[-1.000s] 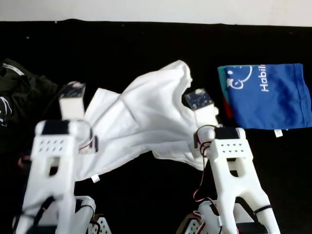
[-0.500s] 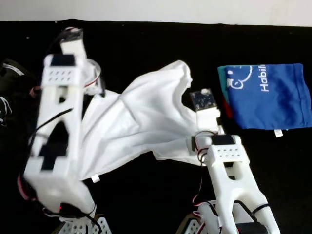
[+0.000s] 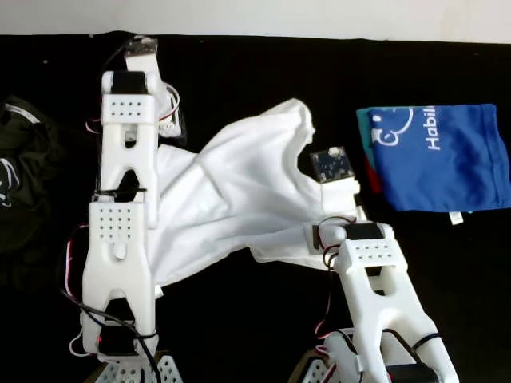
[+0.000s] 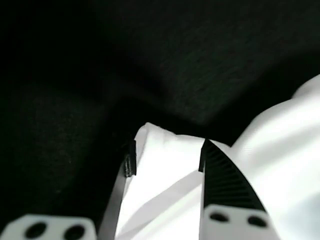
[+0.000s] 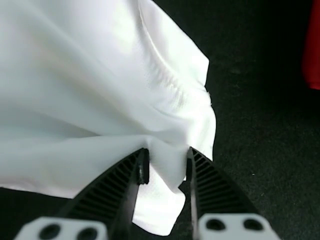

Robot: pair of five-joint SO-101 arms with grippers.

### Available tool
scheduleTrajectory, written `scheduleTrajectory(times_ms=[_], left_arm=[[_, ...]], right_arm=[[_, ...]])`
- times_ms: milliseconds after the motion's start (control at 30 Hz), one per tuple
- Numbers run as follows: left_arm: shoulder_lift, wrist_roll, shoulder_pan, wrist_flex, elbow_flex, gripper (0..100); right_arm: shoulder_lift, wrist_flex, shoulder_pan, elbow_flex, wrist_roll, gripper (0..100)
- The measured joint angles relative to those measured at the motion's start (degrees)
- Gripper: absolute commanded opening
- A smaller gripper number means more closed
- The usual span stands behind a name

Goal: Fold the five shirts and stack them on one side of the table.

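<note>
A white shirt (image 3: 239,191) lies crumpled across the middle of the black table (image 3: 263,72). My left arm (image 3: 128,120) stretches to the shirt's far left corner. In the left wrist view my left gripper (image 4: 166,157) is open, and that corner of the white shirt (image 4: 165,150) lies between its fingers. My right arm (image 3: 355,239) stands at the shirt's near right edge. There my right gripper (image 5: 165,167) is part open around a bunched fold of the white shirt (image 5: 90,90). A folded blue shirt (image 3: 443,159) tops a stack at the right.
A heap of dark shirts (image 3: 24,183) sits at the table's left edge. A red edge of the folded stack (image 5: 312,55) appears in the right wrist view. Bare black table lies beyond the white shirt and in front of the blue stack.
My left arm has swung from the near left of the shirt out to its far left corner. The right arm and the shirt have barely shifted.
</note>
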Motion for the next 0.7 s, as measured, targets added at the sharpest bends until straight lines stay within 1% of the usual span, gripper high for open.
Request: scheduleTrajectory(times_ms=[133, 333, 500, 567, 700], left_arm=[[2.1, 0.0, -0.6, 3.5, -5.5, 21], [2.1, 0.0, -1.1, 5.6, -6.8, 21], [1.3, -0.3, -0.4, 5.9, -0.7, 21], [1.2, -1.5, 0.0, 5.9, 1.3, 21], [1.1, -2.4, 0.1, 5.5, 2.1, 21]], right_arm=[[0.0, 0.0, 0.0, 0.0, 0.0, 12.4], [0.0, 0.0, 0.0, 0.0, 0.0, 12.4], [0.0, 0.0, 0.0, 0.0, 0.0, 12.4], [0.0, 0.0, 0.0, 0.0, 0.0, 12.4], [0.0, 0.0, 0.0, 0.0, 0.0, 12.4]])
